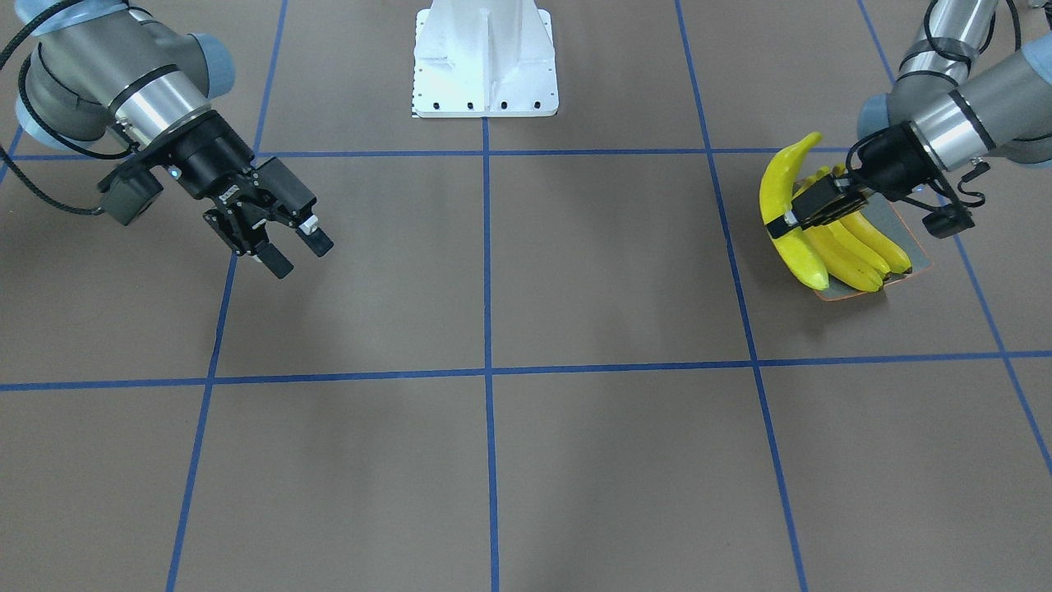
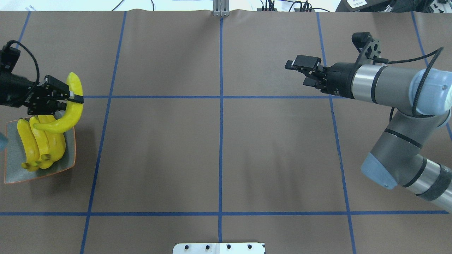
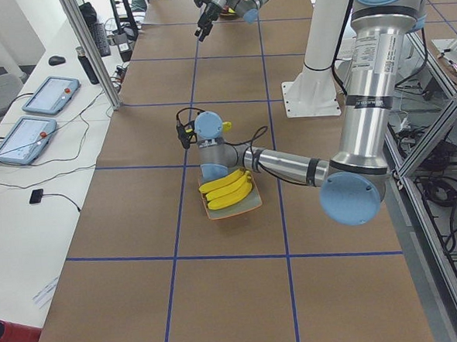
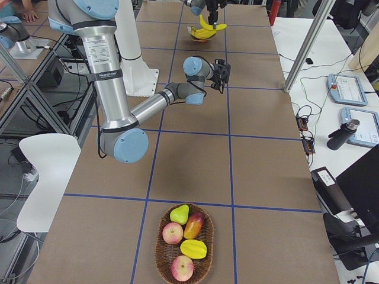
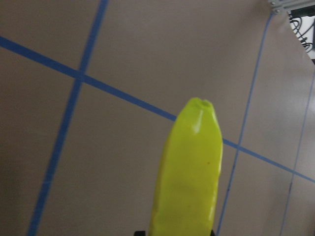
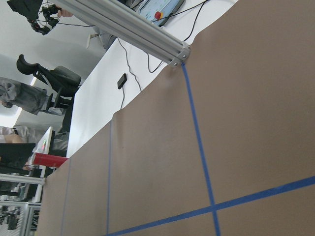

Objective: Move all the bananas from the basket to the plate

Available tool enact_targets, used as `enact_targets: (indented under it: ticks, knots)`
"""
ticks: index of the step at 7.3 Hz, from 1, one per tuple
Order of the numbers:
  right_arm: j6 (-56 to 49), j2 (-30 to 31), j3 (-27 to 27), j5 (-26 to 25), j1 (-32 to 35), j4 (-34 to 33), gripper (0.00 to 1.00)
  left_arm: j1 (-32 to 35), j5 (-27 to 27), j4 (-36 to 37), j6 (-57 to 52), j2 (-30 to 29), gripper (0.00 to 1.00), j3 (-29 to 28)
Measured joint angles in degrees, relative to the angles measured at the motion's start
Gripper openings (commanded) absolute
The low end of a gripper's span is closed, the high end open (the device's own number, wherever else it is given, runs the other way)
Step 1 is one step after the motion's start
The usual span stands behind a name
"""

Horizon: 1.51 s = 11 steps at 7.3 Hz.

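Observation:
My left gripper [image 2: 69, 98] is shut on a yellow banana [image 2: 73, 113], gripping it near the middle. In the left wrist view this banana [image 5: 189, 172] juts out from between the jaws. Its lower end reaches over three more bananas [image 2: 39, 146] lying side by side on the grey-green plate [image 2: 69, 160]. I cannot tell whether it touches them. The front-facing view shows the held banana [image 1: 781, 205] at the plate's [image 1: 900, 220] inner side. My right gripper [image 1: 300, 253] hangs open and empty above bare table, far from the plate. The basket [image 4: 159, 242] holds no bananas.
The wicker basket with a pear [image 4: 179, 213], apples and other fruit sits at the table end on my right. The white robot base [image 1: 485, 57] stands at the table's middle edge. Blue tape lines cross the brown table. Tablets [image 3: 25, 141] lie on a side desk.

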<state>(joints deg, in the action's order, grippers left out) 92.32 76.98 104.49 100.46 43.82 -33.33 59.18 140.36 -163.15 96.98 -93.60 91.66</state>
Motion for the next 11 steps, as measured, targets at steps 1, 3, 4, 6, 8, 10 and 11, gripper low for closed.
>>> enact_targets:
  ticks: [1,3,4,6,8,10,11]
  knots:
    - [-3.9,1.8,0.1,2.3,1.9,-1.8,1.0,0.5,0.3,2.0,-5.8,4.4,0.0,0.0]
    - [-14.2,5.5,-0.1,9.1,7.0,-4.2,1.0,1.6,-1.9,8.6,-19.7,10.3,0.0,0.0]
    - [-16.6,6.1,-0.3,10.9,8.5,-5.4,1.0,2.8,-2.7,11.8,-24.4,11.5,0.0,0.0]
    - [-17.9,6.7,-0.9,11.5,9.3,-6.3,1.0,4.9,-3.4,17.2,-29.3,12.2,0.0,0.4]
    - [-20.6,7.9,-1.3,11.6,10.1,-7.3,1.0,4.5,-7.8,26.0,-31.4,13.0,0.0,4.8]
    - [-25.9,8.6,-1.6,12.0,10.9,-9.6,1.0,2.1,-14.6,35.1,-31.9,13.6,0.0,9.2]
    - [-26.8,8.7,-1.7,12.0,11.0,-10.1,1.0,0.9,-17.8,38.9,-32.0,13.8,0.0,10.0]
